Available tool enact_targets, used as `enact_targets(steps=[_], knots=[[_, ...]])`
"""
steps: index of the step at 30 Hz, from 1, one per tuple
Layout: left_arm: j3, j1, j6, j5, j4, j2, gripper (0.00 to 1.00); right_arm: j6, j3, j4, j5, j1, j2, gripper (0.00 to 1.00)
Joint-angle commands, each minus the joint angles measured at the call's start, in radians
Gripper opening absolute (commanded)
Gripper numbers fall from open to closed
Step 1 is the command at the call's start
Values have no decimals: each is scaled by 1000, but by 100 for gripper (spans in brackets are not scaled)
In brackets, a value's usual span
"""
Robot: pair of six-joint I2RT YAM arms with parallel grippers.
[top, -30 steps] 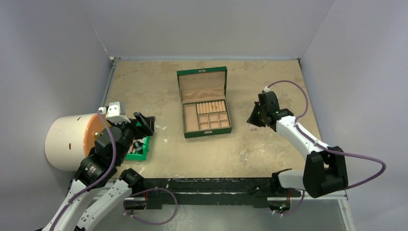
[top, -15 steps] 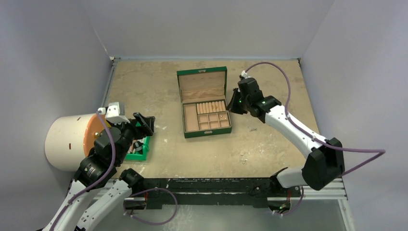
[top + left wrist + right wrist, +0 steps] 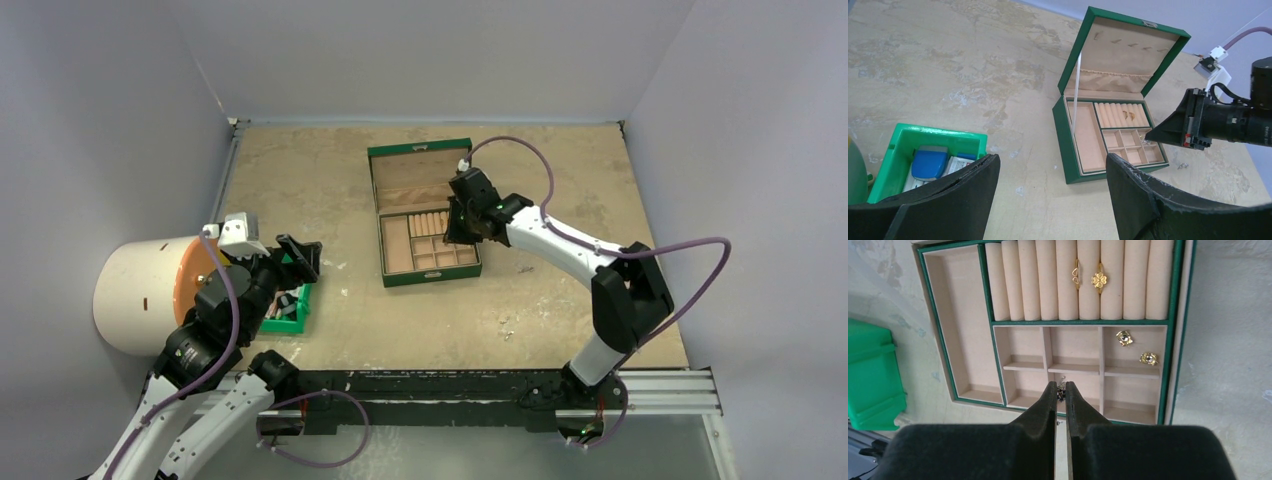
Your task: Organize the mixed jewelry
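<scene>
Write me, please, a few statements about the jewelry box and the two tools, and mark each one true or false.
1. The green box has its lid open. True.
2. Two gold rings sit in the cushion rolls. True.
3. The left tool is shut. False: its fingers stand wide apart.
4. The right tool is wide open. False: it is shut on a small silver piece above the green box.
5. Two gold studs share one compartment. True.
</scene>
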Motion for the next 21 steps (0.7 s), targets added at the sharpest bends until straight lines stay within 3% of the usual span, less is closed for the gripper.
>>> enact_targets(steps=[1, 14, 21], knots=[[2, 6, -6, -17, 34, -8, 77, 22, 54, 34, 26, 8, 27, 4], [3, 6, -6, -20, 31, -8, 77, 34, 102, 44, 42, 9, 124, 9], [4, 7, -6, -25, 31, -10, 78, 37, 117, 43, 35, 9, 137, 20]])
